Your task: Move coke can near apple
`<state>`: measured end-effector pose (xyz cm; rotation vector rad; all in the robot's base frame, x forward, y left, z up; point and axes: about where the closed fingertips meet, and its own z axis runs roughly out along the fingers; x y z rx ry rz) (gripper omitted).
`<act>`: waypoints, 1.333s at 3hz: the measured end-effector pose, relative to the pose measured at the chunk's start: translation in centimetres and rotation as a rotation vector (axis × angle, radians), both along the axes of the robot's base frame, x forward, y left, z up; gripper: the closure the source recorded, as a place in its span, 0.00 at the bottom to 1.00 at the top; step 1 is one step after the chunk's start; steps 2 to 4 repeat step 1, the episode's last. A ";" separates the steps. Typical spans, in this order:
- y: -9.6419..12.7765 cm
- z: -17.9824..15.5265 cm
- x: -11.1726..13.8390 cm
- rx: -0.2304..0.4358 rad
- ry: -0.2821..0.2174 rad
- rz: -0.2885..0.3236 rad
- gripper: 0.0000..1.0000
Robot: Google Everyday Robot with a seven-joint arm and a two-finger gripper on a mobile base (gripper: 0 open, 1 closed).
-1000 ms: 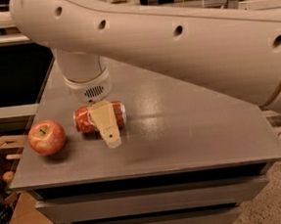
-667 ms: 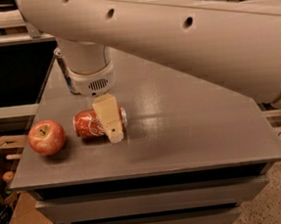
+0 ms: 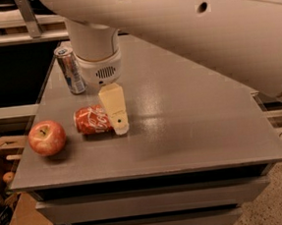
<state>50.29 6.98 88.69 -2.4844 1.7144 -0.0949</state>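
Observation:
The coke can, red with white script, lies on its side on the grey table, a short gap to the right of the apple. The apple is red with yellowish patches and sits near the table's front left corner. My gripper hangs from the white wrist directly over the can's right end. It is open, and its cream near finger stands in front of the can, with the tip well above the tabletop. The other finger is hidden behind it. The can rests on the table.
A slim silver-and-blue can stands upright behind the coke can, just left of my wrist. My large white arm spans the top of the view. The table's left and front edges lie close to the apple. Shelves and floor lie beyond.
My wrist has risen and shifted slightly right, uncovering the silver-and-blue can. The coke can and the apple have stayed where they were.

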 end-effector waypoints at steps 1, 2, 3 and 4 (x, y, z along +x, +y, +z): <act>-0.3 0.2 0.1 0.001 0.014 0.017 0.00; -0.3 0.2 0.1 0.001 0.014 0.017 0.00; -0.3 0.2 0.1 0.001 0.014 0.017 0.00; -0.3 0.2 0.1 0.001 0.014 0.017 0.00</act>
